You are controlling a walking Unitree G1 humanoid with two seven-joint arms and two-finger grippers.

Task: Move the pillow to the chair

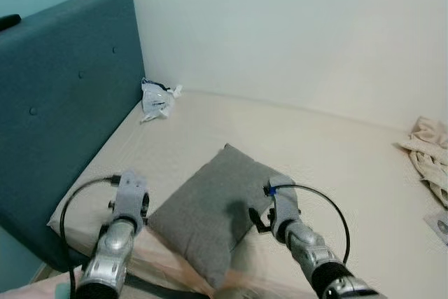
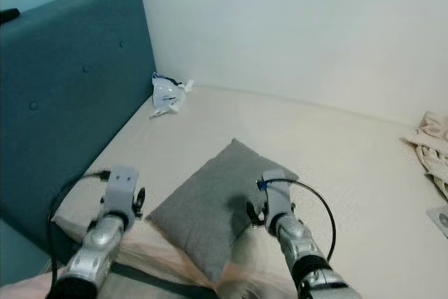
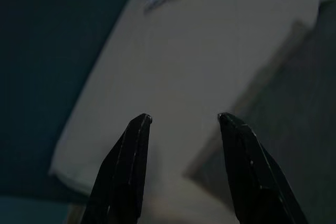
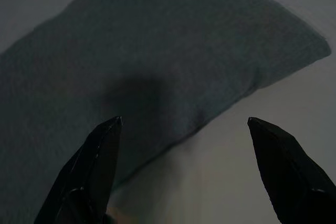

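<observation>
A grey square pillow [image 1: 210, 208] lies on the beige mattress [image 1: 329, 152] near its front edge, one corner pointing toward the wall. My left arm [image 1: 128, 201] is just off the pillow's left side; the left gripper [image 3: 184, 116] is open above the mattress, with the pillow's edge [image 3: 299, 103] beside it. My right arm [image 1: 283, 209] reaches over the pillow's right corner. The right gripper [image 4: 184, 121] is open and wide, its fingers hanging above the pillow's edge [image 4: 157, 56] without holding it.
A teal padded headboard [image 1: 63, 103] rises along the left. A crumpled white plastic bag [image 1: 157, 98] lies in the far corner by the wall. Rumpled beige cloth [image 1: 430, 152] and a paper [image 1: 439, 225] sit at the right edge.
</observation>
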